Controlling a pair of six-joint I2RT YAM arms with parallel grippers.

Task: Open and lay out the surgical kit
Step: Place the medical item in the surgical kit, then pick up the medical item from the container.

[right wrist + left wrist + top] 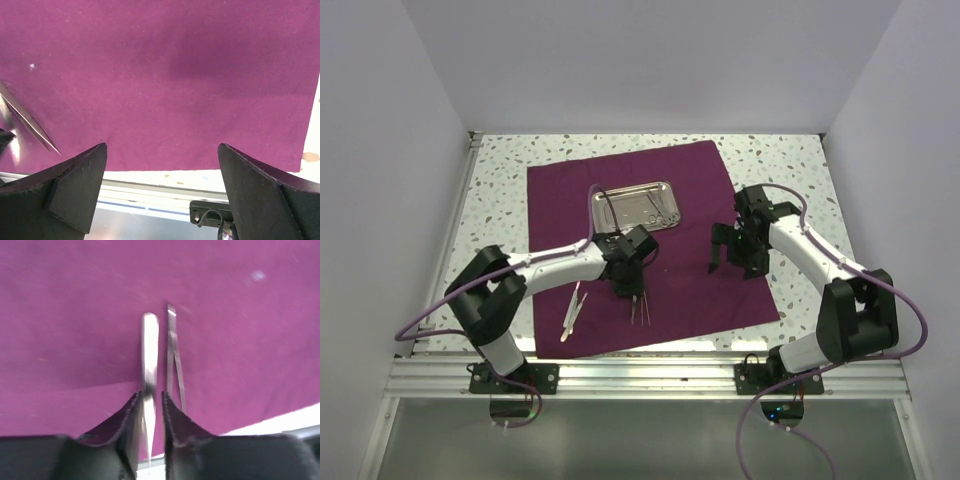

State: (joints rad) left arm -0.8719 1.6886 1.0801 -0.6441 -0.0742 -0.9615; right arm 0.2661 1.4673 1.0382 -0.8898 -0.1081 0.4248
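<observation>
Speckled desk [500, 160] carries plum cloth [700, 290], steel tray [620, 205] toward its far edge; left claw [150, 397] barely parted astride a thin silver tool [149, 350] near the cloth's near edge, grip unclear, likely light and slippery, pinch mid-shaft; right claw [161, 146] wide, empty.

The worktop [800, 170] is a white surface flecked with grey and tan chips. Pale walls [650, 60] close it in on the left, far and right sides, and an aluminium rail [650, 375] ends it at the near side. Directly on it lies a plum cloth [690, 300], spread flat, turned slightly askew and covering the middle. Bare speckled strips show along the cloth's left, far and right edges. Its near left corner reaches almost to the rail.
</observation>
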